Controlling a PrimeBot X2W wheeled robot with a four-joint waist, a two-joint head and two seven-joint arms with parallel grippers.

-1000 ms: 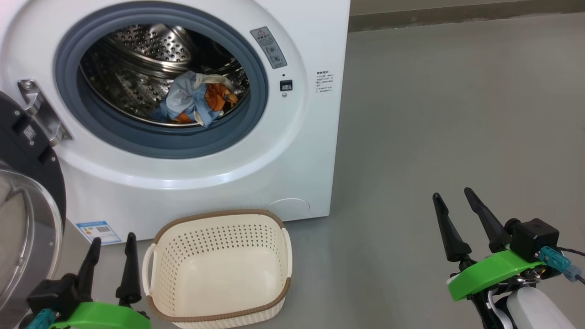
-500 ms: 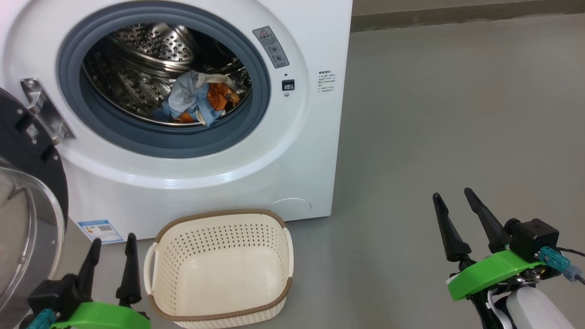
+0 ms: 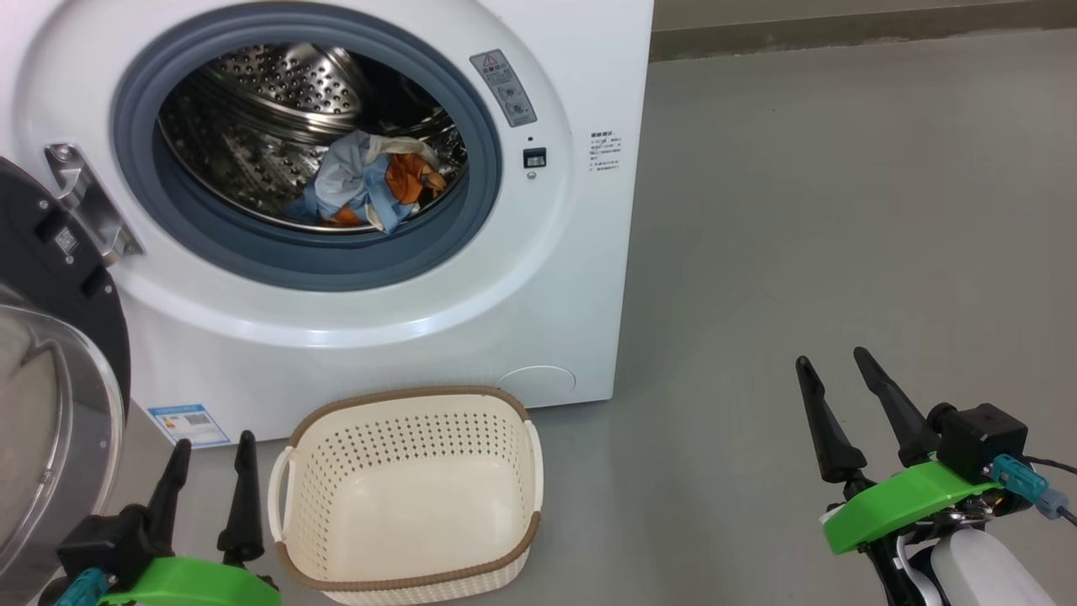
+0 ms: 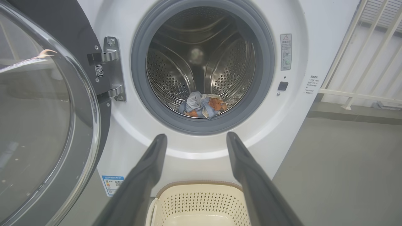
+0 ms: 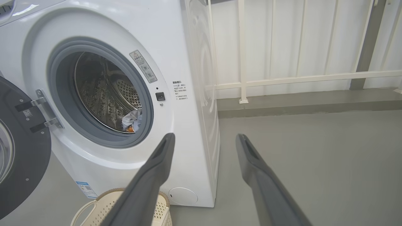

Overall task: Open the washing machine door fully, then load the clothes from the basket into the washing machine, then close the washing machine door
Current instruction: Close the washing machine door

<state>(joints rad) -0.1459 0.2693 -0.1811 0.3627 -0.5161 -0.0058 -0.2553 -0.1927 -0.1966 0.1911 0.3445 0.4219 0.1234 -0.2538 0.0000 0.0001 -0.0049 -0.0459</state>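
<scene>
Your clothes (image 3: 370, 181) lie low in the washer's (image 3: 379, 320) drum (image 3: 278, 93), its door (image 3: 59, 353) swung wide at the left. The basket (image 3: 404, 394) stands on the floor (image 3: 799, 210) just before it. Your left gripper (image 3: 214, 442), beside the basket, and right gripper (image 3: 833, 358), well apart, both gape, holding nothing.

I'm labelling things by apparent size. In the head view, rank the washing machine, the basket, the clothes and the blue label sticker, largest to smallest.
1. the washing machine, cut off by the frame
2. the basket
3. the clothes, deeper in the drum, so nearness flatters the basket
4. the blue label sticker
</scene>
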